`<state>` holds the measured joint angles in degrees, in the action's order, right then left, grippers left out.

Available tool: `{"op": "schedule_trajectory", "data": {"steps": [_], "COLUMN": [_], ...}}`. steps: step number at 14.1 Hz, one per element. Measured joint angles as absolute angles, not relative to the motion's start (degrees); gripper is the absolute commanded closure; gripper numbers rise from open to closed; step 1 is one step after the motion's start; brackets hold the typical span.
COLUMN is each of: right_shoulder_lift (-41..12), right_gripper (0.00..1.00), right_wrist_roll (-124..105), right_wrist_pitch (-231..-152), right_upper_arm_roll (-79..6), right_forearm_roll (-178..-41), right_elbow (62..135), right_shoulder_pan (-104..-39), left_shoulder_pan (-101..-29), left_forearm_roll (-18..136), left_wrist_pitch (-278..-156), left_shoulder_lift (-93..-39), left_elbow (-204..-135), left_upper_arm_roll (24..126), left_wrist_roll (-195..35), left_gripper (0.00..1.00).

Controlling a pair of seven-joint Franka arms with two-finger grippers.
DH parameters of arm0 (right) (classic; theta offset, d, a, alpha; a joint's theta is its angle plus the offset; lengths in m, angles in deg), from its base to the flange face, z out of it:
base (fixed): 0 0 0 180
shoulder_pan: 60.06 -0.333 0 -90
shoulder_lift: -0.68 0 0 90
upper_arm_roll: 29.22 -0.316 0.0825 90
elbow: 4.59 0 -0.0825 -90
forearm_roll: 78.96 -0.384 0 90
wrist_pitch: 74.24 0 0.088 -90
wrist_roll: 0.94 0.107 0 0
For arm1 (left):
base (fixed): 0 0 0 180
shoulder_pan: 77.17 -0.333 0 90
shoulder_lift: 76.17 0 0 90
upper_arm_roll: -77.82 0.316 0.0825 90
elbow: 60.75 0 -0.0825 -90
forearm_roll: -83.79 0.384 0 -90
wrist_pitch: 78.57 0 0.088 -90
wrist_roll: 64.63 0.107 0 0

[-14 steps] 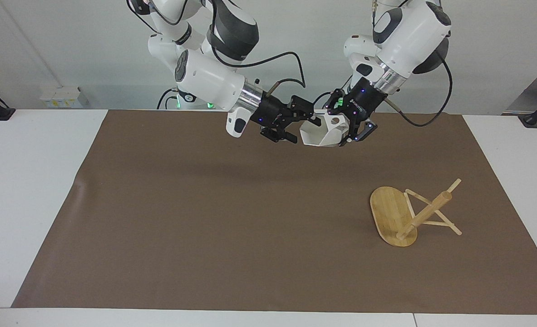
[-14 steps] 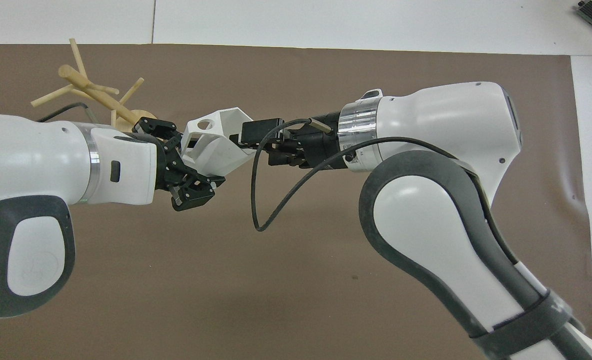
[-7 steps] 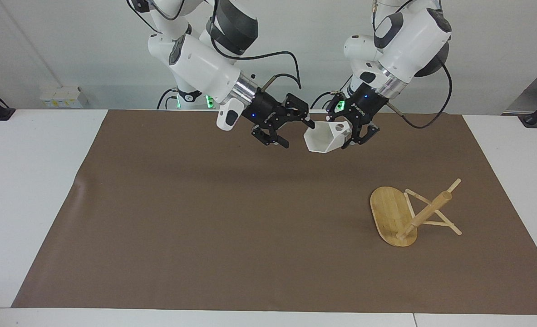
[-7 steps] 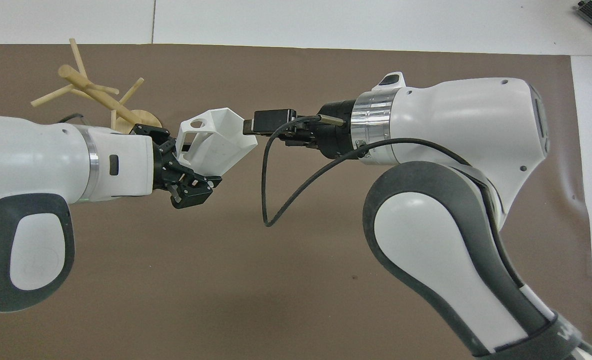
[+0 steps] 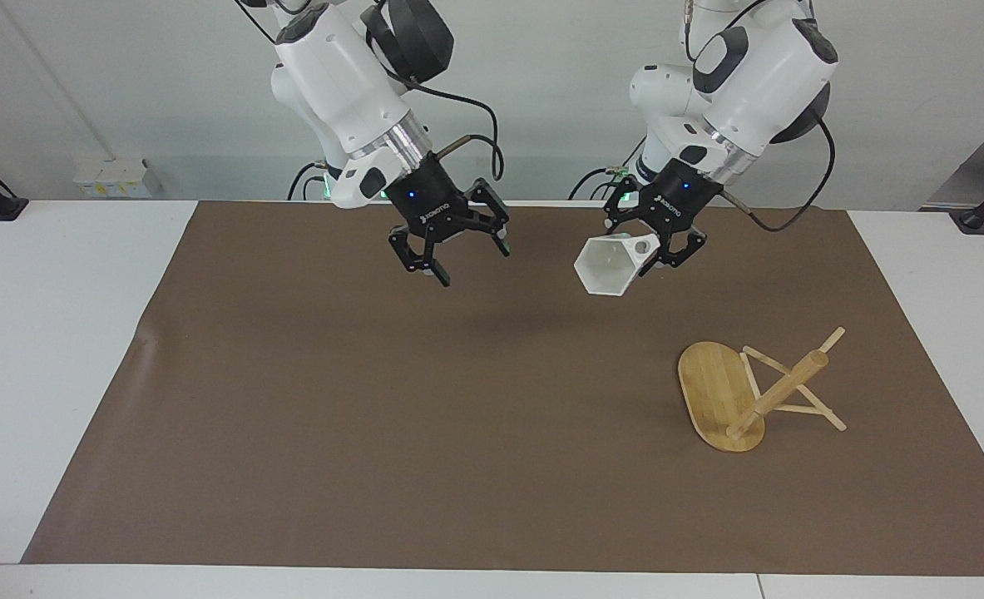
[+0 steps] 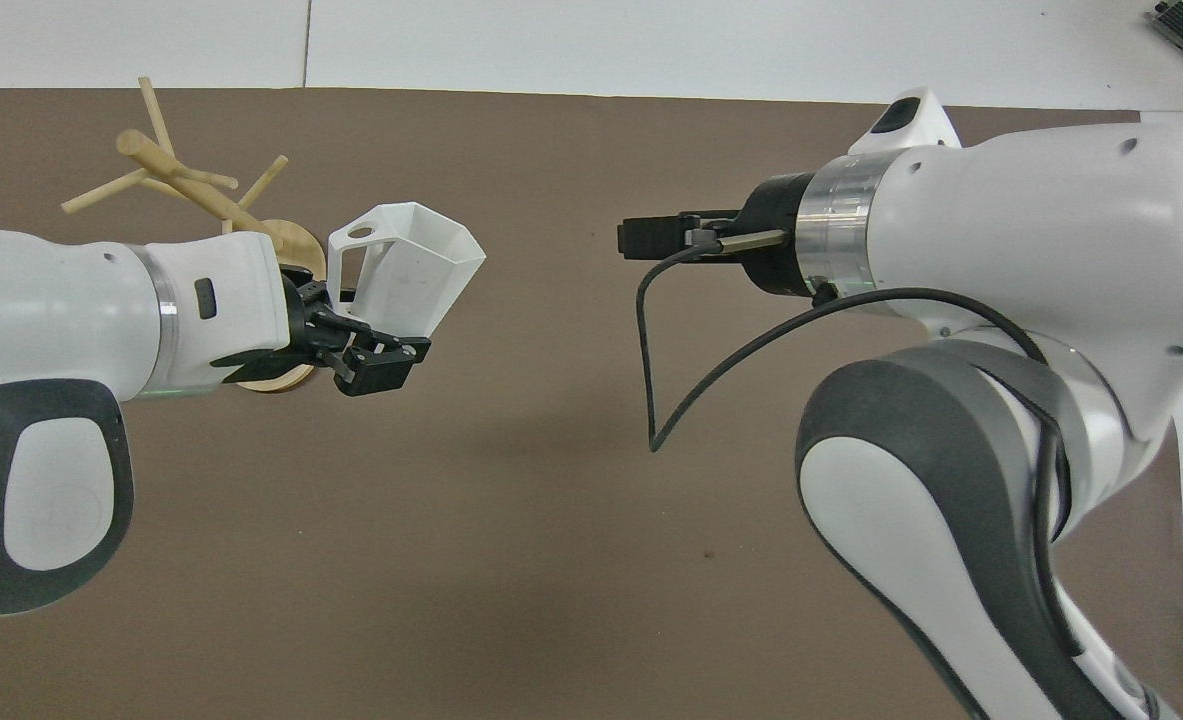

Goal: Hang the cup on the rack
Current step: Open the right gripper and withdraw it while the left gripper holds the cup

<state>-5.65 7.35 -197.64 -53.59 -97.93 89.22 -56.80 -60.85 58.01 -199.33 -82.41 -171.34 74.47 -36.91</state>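
Item count for the work surface, referenced to the brown mat:

- Cups: one. A single white faceted cup is up in the air over the mat.
- Racks: one. A single bamboo rack stands upright on the mat, toward the left arm's end. It has one oval base and one central post; the number of thin pegs cannot be counted with certainty.
- Mats: one, covering the middle of one white table.
- Robot arms: two, each with one gripper: left gripper and right gripper, both over the mat.
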Motion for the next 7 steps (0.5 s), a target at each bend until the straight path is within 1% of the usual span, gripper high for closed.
{"op": "schedule_trajectory", "data": {"steps": [4, 7], "right_shoulder_lift": [-4.00, -2.49], "right_gripper": [0.00, 0.00], "right_wrist_roll": [6.56, 6.48], "right_wrist_pitch": [-190.99, -187.53], "right_upper_arm_roll": [-44.89, -41.19], "right_forearm_roll": [-96.80, -88.65], "right_elbow": [89.26, 89.26], "right_shoulder_pan": [-56.51, -56.47], "left_shoulder_pan": [-61.24, -62.88], "left_forearm_roll": [66.84, 67.28], "left_wrist_pitch": [-201.14, -202.83], "left_shoulder_lift": [-82.42, -82.28], "left_elbow": [-172.94, -175.53], "left_upper_arm_roll": [74.46, 74.49], "left_wrist_roll": [-43.01, -43.86], "left_gripper": [1.00, 1.00]}}
